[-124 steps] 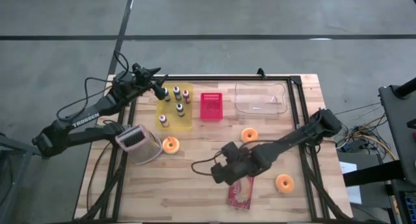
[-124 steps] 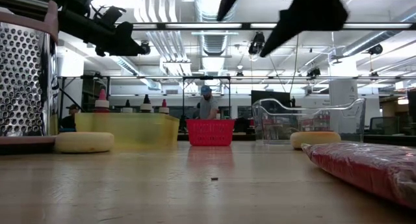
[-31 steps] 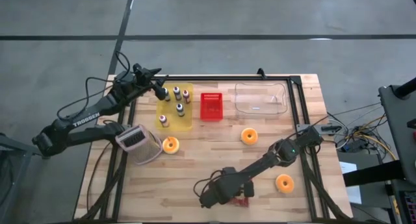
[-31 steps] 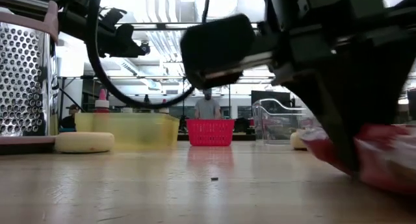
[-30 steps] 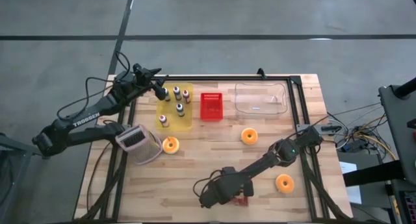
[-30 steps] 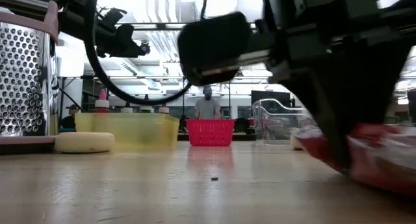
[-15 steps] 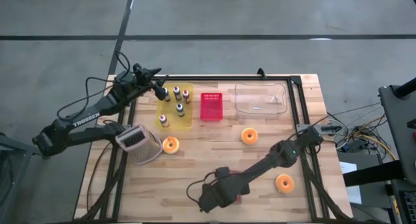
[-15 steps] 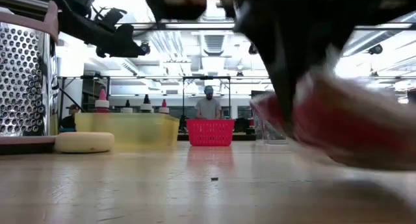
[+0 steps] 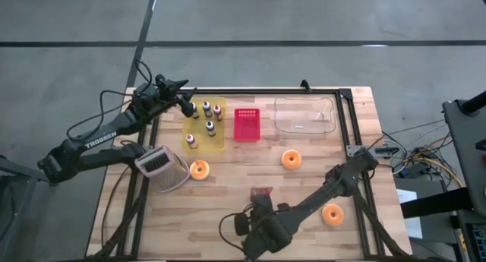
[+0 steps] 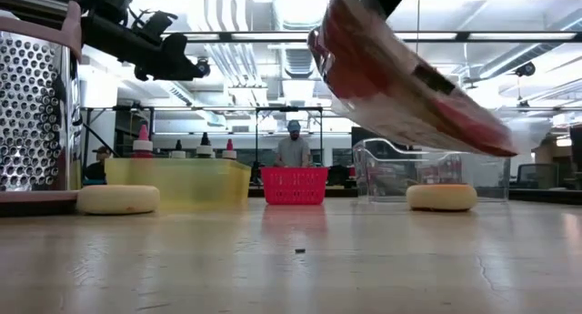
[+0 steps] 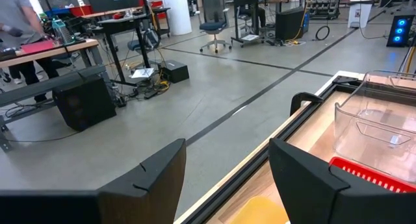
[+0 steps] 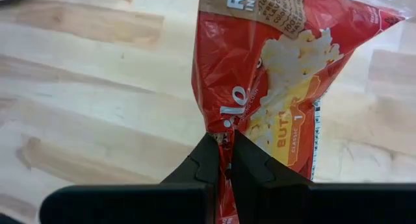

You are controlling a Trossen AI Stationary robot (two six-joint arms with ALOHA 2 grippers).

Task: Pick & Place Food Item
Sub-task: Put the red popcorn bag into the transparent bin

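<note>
— Red and shiny! Is that the snack bag [image 12: 273,100]?

— Yes. The right gripper [image 12: 221,160] pinches it tight at one edge. The bag hangs in the air above the wooden table [image 9: 220,190], near the front.

— So the picking up is done?

— It looks so. The putting down is left. I think it may go in the red basket [image 9: 246,124] or the clear tub [image 9: 305,116] at the back, but I cannot tell which.

— And the other arm?

— The left gripper [image 11: 227,172] waits with its fingers apart, holding nothing, up by the yellow tray [image 9: 203,137] of small bottles.
</note>
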